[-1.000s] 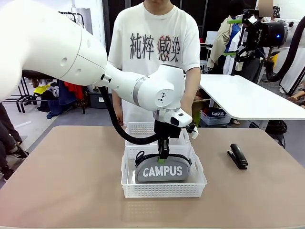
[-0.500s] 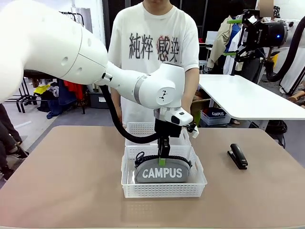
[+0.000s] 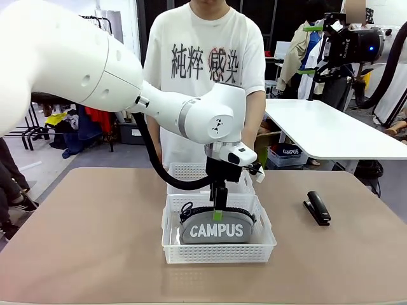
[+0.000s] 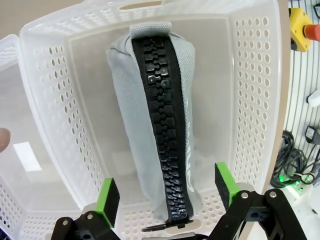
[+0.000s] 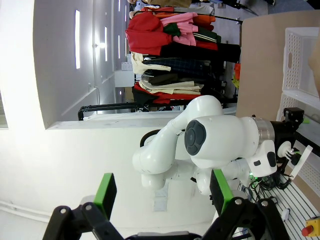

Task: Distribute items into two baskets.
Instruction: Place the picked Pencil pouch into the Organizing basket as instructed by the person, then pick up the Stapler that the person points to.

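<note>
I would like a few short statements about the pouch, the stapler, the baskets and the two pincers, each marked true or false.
1. The grey pouch lies inside the near basket. True.
2. The stapler lies in the far basket. False: it lies on the table, to the right of both baskets.
3. The left pincer is open over the pouch. True.
4. The right pincer grips the stapler. False: it is open and holds nothing.
</note>
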You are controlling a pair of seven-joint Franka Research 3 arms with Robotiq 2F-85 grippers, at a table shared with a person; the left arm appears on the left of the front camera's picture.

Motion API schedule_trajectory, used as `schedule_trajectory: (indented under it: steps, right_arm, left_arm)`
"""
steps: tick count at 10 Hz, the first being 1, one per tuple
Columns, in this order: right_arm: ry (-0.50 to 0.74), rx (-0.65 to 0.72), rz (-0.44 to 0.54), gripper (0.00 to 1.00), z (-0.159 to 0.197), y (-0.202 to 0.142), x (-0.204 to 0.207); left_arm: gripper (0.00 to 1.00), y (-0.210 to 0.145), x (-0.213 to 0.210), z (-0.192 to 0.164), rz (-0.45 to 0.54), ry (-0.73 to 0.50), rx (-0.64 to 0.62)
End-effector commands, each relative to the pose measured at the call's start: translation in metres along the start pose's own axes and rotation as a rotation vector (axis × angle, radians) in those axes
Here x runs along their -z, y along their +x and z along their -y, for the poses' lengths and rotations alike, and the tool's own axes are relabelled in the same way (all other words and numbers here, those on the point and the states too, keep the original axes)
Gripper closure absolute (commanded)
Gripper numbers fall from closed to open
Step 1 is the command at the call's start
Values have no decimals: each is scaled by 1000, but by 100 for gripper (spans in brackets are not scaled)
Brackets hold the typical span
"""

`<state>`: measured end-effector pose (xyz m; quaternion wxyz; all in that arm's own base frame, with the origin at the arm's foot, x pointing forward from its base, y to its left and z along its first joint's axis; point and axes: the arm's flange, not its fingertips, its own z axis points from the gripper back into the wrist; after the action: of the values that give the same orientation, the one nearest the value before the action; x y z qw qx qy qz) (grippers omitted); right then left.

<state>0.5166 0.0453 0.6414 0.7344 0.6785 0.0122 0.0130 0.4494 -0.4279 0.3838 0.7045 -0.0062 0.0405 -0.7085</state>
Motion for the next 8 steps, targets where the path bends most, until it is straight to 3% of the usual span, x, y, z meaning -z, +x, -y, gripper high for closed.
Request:
schedule_trajectory:
  steps: [1, 8]
  right_arm:
    - [1, -3, 1, 0, -2, -1, 0]
    - [1, -3, 1, 0, -2, -1, 0]
  left_arm:
    - [0, -6, -5, 4, -6, 2, -13]
    - [0, -3, -5, -2, 3, 6, -8]
